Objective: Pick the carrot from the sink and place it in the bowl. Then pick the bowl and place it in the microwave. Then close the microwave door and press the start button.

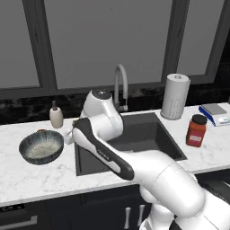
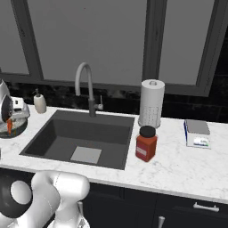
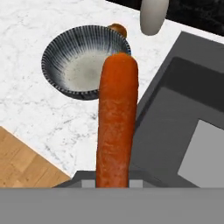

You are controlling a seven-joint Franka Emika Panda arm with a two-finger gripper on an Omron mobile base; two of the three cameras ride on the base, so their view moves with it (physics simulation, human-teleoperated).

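tool (image 3: 113,183): clamped on the carrot (image 3: 117,118) — held in the air
bowl (image 3: 86,61): on the worktop (image 3: 30,105) — beside the sink (image 3: 183,113)

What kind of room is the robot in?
It looks like a kitchen, a computer-made one. There's a dark sink with a curved faucet set in a white marble counter, a paper towel roll beside it, and a bowl waiting for the carrot.
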